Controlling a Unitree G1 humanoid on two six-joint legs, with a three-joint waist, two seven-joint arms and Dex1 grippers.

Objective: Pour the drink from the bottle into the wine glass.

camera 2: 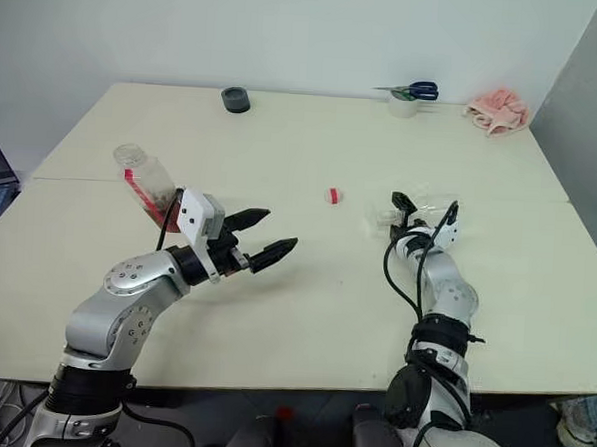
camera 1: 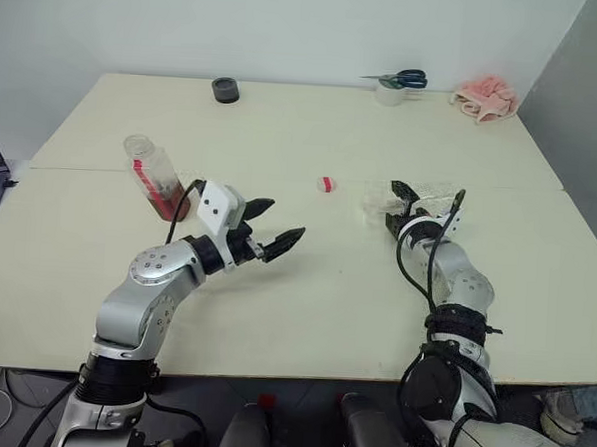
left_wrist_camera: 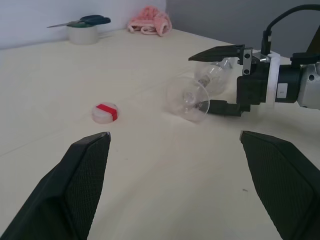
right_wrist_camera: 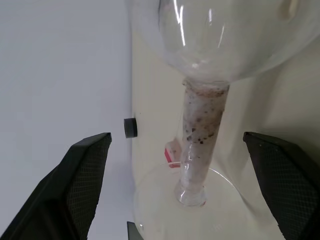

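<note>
Lying toppled wine glass (left_wrist_camera: 200, 90) between open right gripper (left_wrist_camera: 220, 80) fingers, red cap (camera 1: 327, 184) nearby, left gripper (camera 1: 273, 228) open

Bottle (camera 1: 153, 176) stands left on the table (camera 1: 304, 304), wine glass (camera 1: 412, 200) lies right, cap (camera 1: 327, 184) between

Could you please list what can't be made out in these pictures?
- Bottle: its base is partly hidden behind the left gripper in the head views.
- Wine glass: lying on the table; the right gripper covers part of its bowl in the left wrist view.
</note>
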